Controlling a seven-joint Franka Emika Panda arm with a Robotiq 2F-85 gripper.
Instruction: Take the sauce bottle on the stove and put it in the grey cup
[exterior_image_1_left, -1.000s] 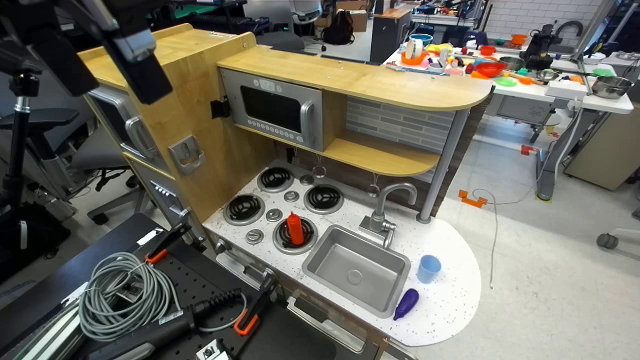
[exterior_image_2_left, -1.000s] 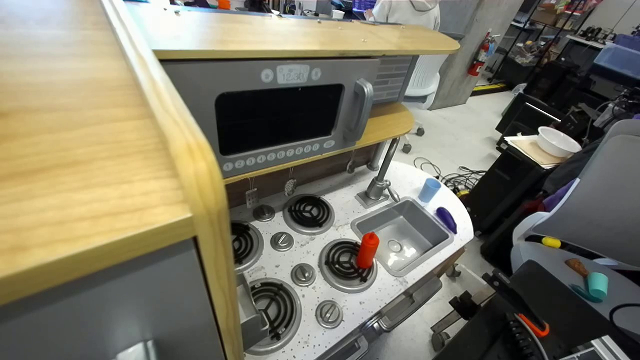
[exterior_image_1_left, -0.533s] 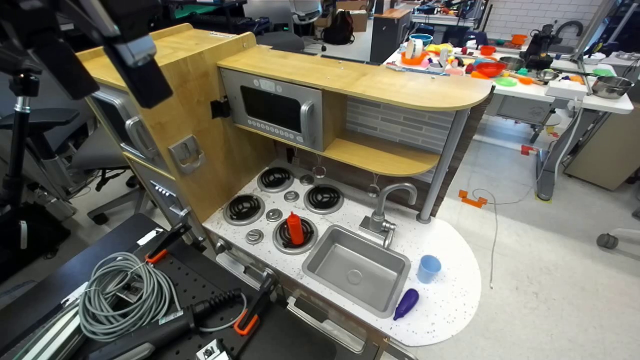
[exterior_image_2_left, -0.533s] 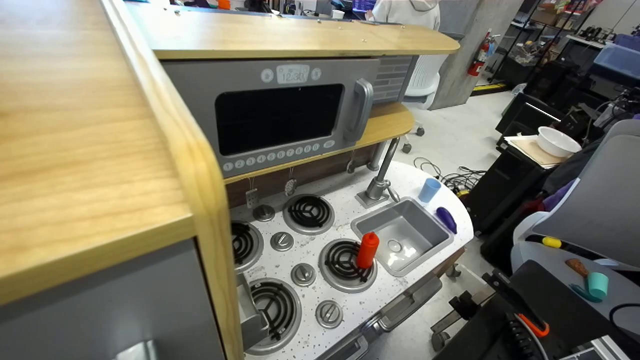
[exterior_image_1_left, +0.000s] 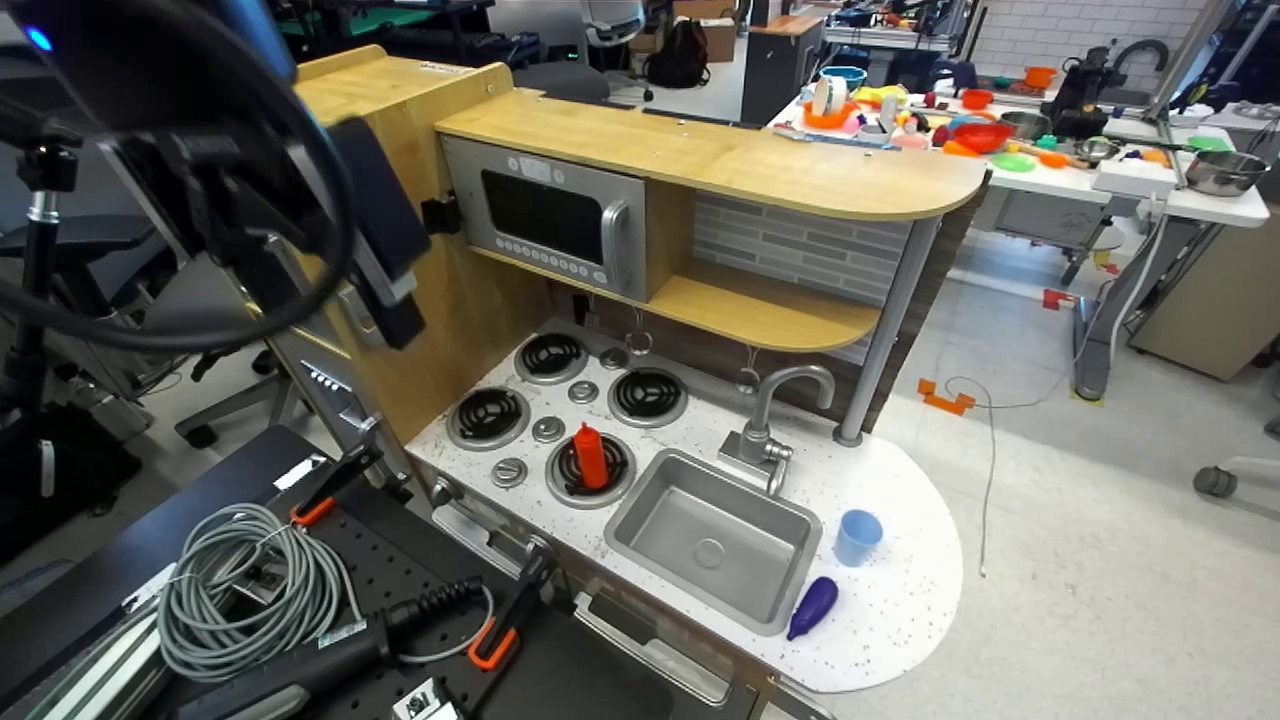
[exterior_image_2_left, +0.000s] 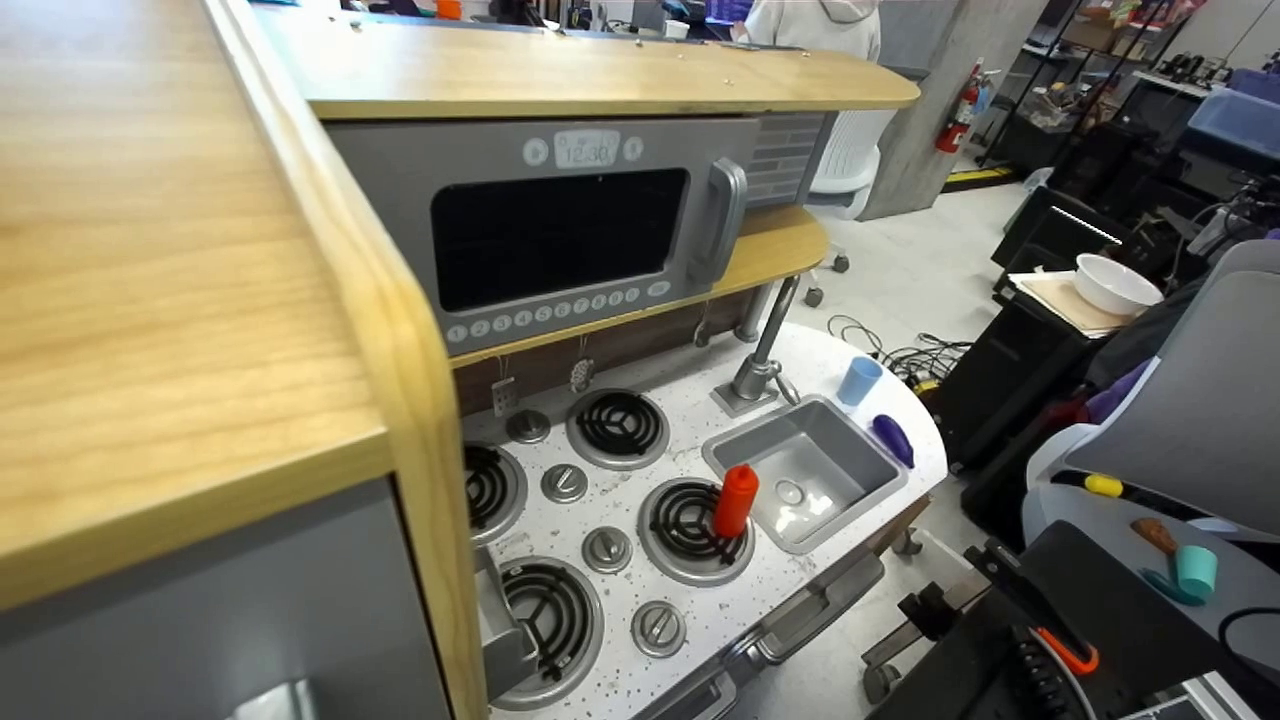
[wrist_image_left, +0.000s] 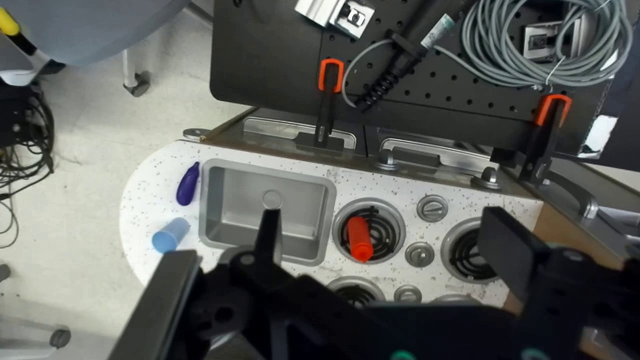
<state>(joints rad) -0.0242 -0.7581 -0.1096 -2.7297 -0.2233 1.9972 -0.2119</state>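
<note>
Red sauce bottle (exterior_image_1_left: 592, 460) upright on the stove (exterior_image_1_left: 548, 401), the gripper (wrist_image_left: 382, 222) well apart from it.

The bottle stands on the burner (exterior_image_1_left: 621, 466) nearest the grey sink (exterior_image_1_left: 690, 520), a little off centre toward the sink, as both exterior views show. In the wrist view the gripper's fingers (wrist_image_left: 505, 245) are spread wide, and the bottle shows in the gap, well beyond the tips. In an exterior view the gripper is at the upper left, partly crossed by a black cable (exterior_image_1_left: 180, 341). Across the sink from the stove, on the speckled white tabletop (exterior_image_1_left: 895, 635), a light blue cup (exterior_image_1_left: 857, 540) stands upright near the sink; a purple eggplant-shaped toy (exterior_image_1_left: 813, 607) lies close to the sink's edge.
</note>
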